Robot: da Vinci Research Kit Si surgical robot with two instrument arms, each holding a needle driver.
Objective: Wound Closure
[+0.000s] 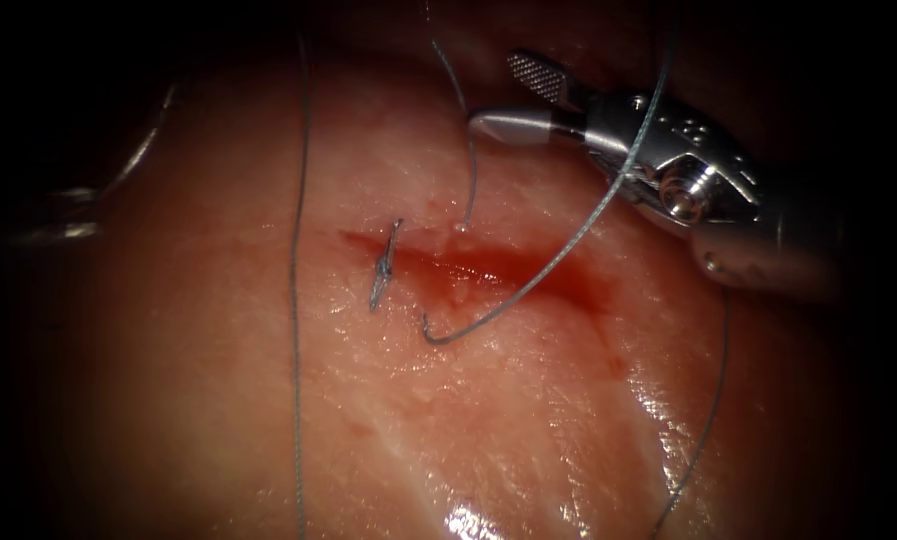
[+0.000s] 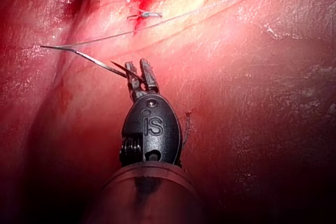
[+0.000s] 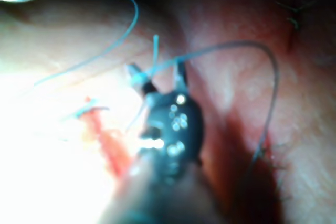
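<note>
The cut [image 1: 488, 268] runs across the tissue [image 1: 528, 420] with red fluid in it, and one tied stitch [image 1: 383, 265] crosses its left end. My right tool [image 1: 496, 95] hovers beyond the cut's right half, jaws open and holding nothing, and a thread [image 1: 568, 250] drapes over its wrist. That thread enters the tissue [image 1: 430, 335] on the near side of the cut, and a strand [image 1: 471, 180] rises from the far side. Left of the cut, my left tool [image 2: 142, 73] is shut on the needle [image 2: 84, 57] near one end, clear of the tissue.
A long loose thread [image 1: 295, 330] runs from top to bottom just left of the tied stitch. Another strand [image 1: 708, 420] hangs down at the right. In the right wrist view a thread [image 3: 220, 48] loops past the open jaws, beside the cut [image 3: 107, 142].
</note>
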